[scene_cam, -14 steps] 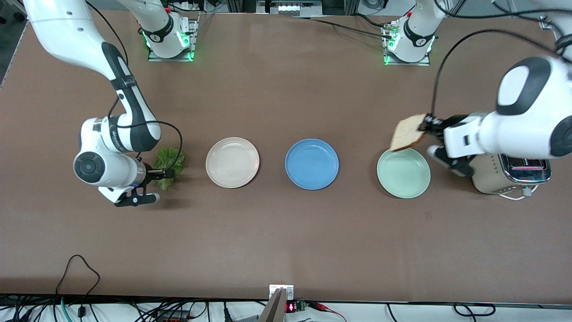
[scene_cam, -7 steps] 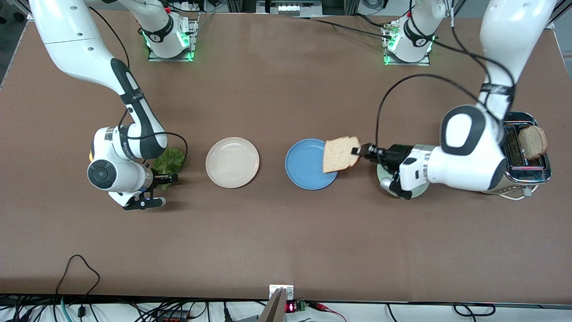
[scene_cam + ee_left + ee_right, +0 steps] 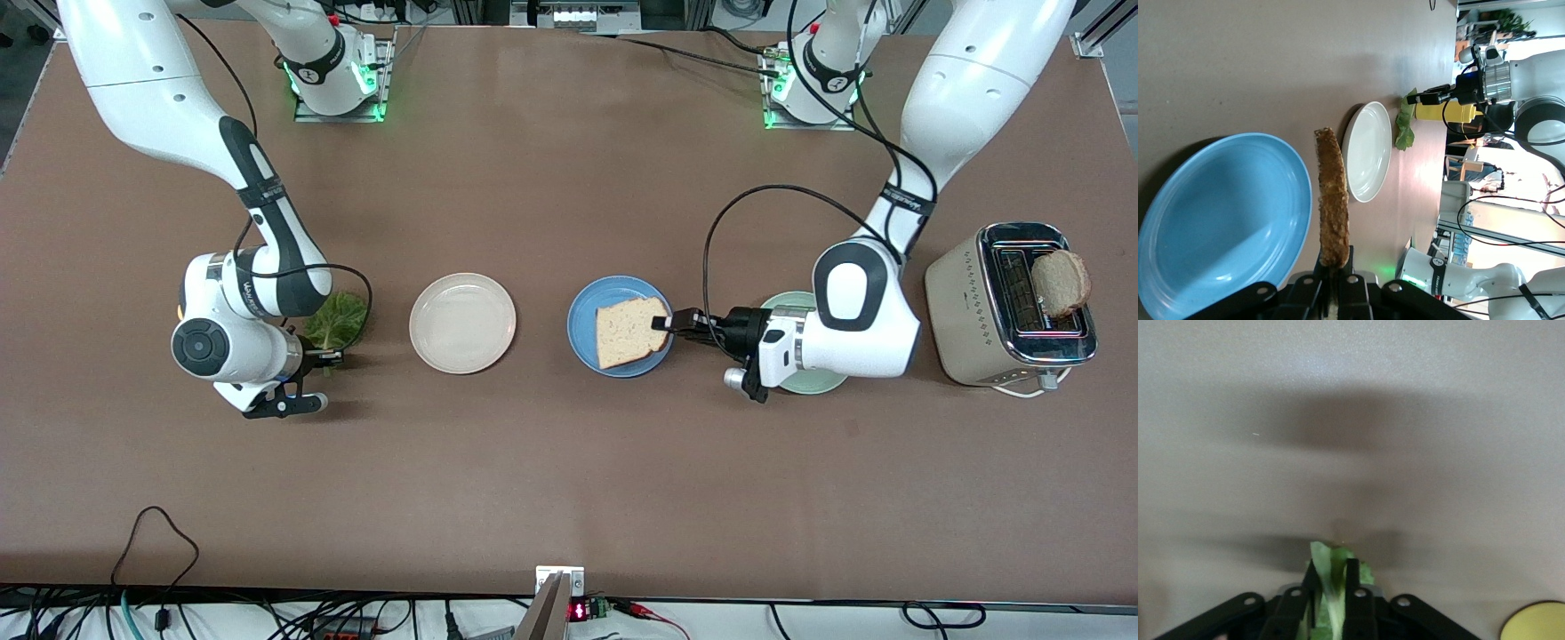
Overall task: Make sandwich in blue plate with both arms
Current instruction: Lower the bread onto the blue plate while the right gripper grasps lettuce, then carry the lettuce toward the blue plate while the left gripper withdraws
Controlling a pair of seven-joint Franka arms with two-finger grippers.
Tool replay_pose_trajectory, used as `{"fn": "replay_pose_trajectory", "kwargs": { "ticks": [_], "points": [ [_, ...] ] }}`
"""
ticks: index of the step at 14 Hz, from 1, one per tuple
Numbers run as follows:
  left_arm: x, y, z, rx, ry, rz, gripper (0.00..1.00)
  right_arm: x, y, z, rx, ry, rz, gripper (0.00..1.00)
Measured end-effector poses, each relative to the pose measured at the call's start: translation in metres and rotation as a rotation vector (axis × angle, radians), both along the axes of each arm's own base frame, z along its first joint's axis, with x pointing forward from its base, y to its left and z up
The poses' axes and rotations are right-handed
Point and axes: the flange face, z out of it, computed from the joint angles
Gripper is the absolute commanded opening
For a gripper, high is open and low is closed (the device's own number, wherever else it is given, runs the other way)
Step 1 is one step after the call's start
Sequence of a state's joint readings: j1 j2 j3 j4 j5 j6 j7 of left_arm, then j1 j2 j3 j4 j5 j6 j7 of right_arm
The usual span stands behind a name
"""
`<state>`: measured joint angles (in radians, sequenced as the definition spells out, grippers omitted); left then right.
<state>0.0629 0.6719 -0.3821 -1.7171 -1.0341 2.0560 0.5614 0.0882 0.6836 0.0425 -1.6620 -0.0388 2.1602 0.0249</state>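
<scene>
My left gripper (image 3: 662, 322) is shut on a slice of tan bread (image 3: 629, 331) and holds it flat just over the blue plate (image 3: 591, 307). In the left wrist view the bread (image 3: 1331, 197) stands edge-on between the jaws, beside the blue plate (image 3: 1218, 220). My right gripper (image 3: 331, 356) is closing on the stem of a green lettuce leaf (image 3: 336, 318) that lies on the table at the right arm's end. The lettuce (image 3: 1333, 587) sits between the jaws in the right wrist view. A second bread slice (image 3: 1060, 282) sticks out of the toaster.
A cream-white plate (image 3: 462, 322) lies between the lettuce and the blue plate. A mint-green plate (image 3: 805, 380) lies under my left wrist. A beige toaster (image 3: 978, 311) stands at the left arm's end.
My left arm has swung from beside the toaster, past the green plate, and brought the bread down over the blue plate. The right gripper has come down to the lettuce and begun to close.
</scene>
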Motion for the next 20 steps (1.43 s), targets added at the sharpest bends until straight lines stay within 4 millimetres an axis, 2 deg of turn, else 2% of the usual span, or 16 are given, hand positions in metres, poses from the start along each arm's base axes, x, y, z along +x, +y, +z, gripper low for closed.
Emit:
{"fn": "replay_pose_trajectory", "kwargs": {
  "ticks": [3, 5, 8, 11, 14, 16, 17, 18, 19, 20],
  "points": [
    [-0.015, -0.003, -0.037, 0.005, -0.015, 0.004, 0.0, 0.002, -0.001, 0.002, 0.001, -0.004, 0.005, 0.0],
    [-0.019, -0.007, -0.051, 0.011, -0.013, 0.0, 0.0, 0.009, -0.005, 0.012, 0.005, -0.027, 0.018, 0.0],
    [-0.025, -0.015, -0.059, 0.012, -0.003, -0.014, 0.0, 0.025, -0.01, 0.053, 0.019, -0.099, 0.075, 0.0],
    [-0.033, -0.021, -0.065, 0.016, 0.013, -0.028, 0.0, 0.032, -0.004, 0.098, 0.03, -0.141, 0.151, 0.0],
    [-0.043, -0.027, -0.071, 0.02, 0.029, -0.041, 0.01, 0.029, 0.018, 0.129, 0.049, -0.162, 0.31, 0.0],
    [-0.045, -0.033, -0.071, 0.015, 0.029, -0.029, 0.01, 0.022, 0.046, 0.146, 0.06, -0.149, 0.428, 0.0],
    [-0.046, -0.038, -0.072, 0.021, 0.022, -0.026, 0.03, 0.017, 0.066, 0.156, 0.065, -0.144, 0.486, 0.0],
    [-0.048, -0.044, -0.072, 0.029, 0.015, -0.027, 0.18, 0.011, 0.087, 0.165, 0.07, -0.139, 0.544, 0.0],
    [-0.049, -0.048, -0.072, 0.036, 0.01, -0.028, 0.81, 0.004, 0.11, 0.172, 0.076, -0.132, 0.602, 0.0],
    [-0.05, -0.05, -0.073, 0.039, 0.008, -0.03, 1.0, -0.003, 0.132, 0.177, 0.082, -0.129, 0.651, 0.0]
  ]
}}
